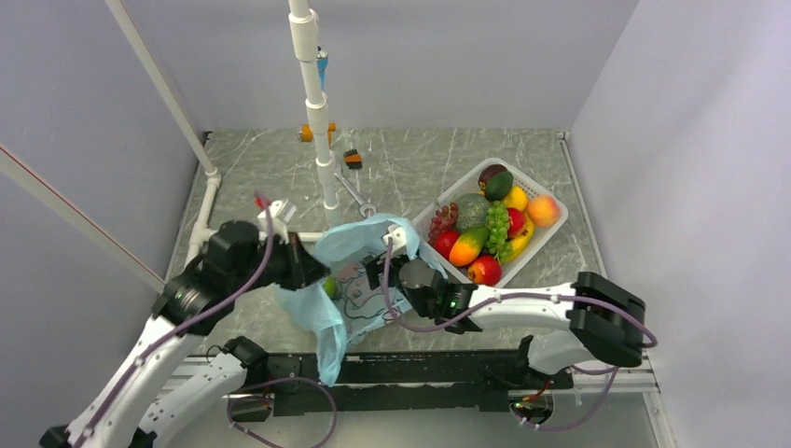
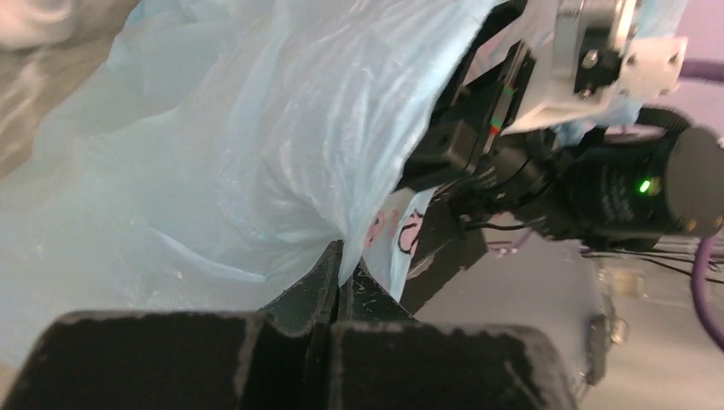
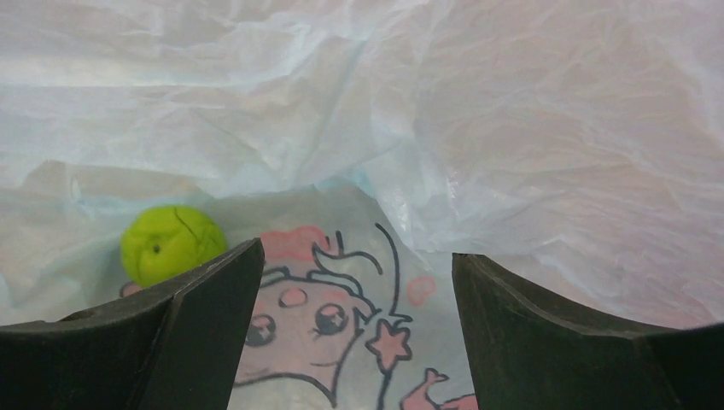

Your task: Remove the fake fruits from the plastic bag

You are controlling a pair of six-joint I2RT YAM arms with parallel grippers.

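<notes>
Two arms are reaching in from the near edge toward the plastic bag (image 1: pixel 350 245), which is lying crumpled on the table (image 1: pixel 420 163) between them. Its light-blue film is rising in loose folds and one tail is hanging toward the near edge.

The left hand (image 2: pixel 340 265) is pinching a fold of the bag's thin wall between fully closed fingers and is holding that side of the bag up. The right hand (image 3: pixel 357 265) is sitting inside the bag's mouth with its fingers spread wide, gripping nothing. The bag's dark cartoon print is showing between them in the right wrist view.

One fake fruit, a lime-green ball (image 3: pixel 169 243), is lying inside the bag on its lower layer, partly hidden behind one finger of the right hand. The finger is not touching it. In the top view it is showing as a small green spot close to the left hand.

Several other fake fruits are sitting in a white slotted basket (image 1: pixel 532 187) just beside the bag's far right edge. Among them are an avocado (image 1: pixel 499 185), a peach (image 1: pixel 543 210), a green grape bunch (image 1: pixel 499 226), a mango (image 1: pixel 466 247) and a red-yellow apple (image 1: pixel 485 271).
</notes>
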